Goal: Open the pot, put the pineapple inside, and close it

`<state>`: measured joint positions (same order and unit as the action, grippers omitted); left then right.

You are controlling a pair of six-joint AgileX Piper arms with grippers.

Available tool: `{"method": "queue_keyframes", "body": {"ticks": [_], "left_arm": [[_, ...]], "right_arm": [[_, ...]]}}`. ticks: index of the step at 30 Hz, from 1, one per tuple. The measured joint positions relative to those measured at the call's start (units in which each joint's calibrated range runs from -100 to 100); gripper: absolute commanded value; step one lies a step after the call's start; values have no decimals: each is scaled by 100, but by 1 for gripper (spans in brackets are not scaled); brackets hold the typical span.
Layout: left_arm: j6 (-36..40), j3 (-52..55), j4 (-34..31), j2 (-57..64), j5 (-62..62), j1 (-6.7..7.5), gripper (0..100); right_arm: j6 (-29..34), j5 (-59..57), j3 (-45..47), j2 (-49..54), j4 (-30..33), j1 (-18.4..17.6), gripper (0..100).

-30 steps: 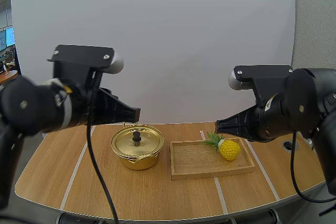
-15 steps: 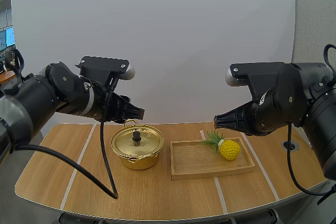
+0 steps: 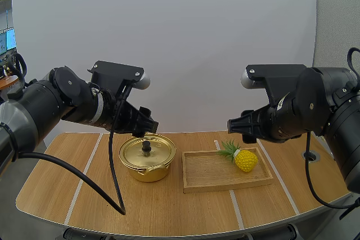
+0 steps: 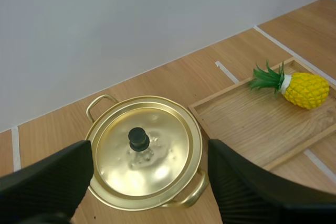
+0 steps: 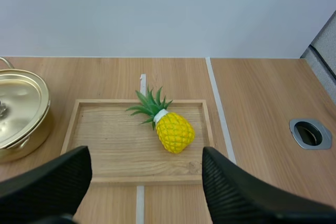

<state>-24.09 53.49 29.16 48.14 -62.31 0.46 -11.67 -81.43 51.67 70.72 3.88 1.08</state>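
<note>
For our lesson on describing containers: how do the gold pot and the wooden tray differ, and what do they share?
The pot is round, shiny metal; the tray is rectangular, matte wood. The pot is deep and shut by its lid; the tray is shallow and open. The tray holds the pineapple; the pot's inside is hidden. Both sit on the table.

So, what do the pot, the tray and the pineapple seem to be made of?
Pot: likely thin metal with a polished gold finish; it mirrors light.
Tray: wood, matte, with visible grain.
Pineapple: probably plastic; the yellow skin is uniform with a slight sheen.
</note>
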Motion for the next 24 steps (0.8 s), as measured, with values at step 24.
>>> {"method": "queue_keyframes", "body": {"ticks": [24], "left_arm": [[-1011,-835,57,-1513,-843,0,100]], "right_arm": [[0,-800,0,0,-18,0,100]]}}
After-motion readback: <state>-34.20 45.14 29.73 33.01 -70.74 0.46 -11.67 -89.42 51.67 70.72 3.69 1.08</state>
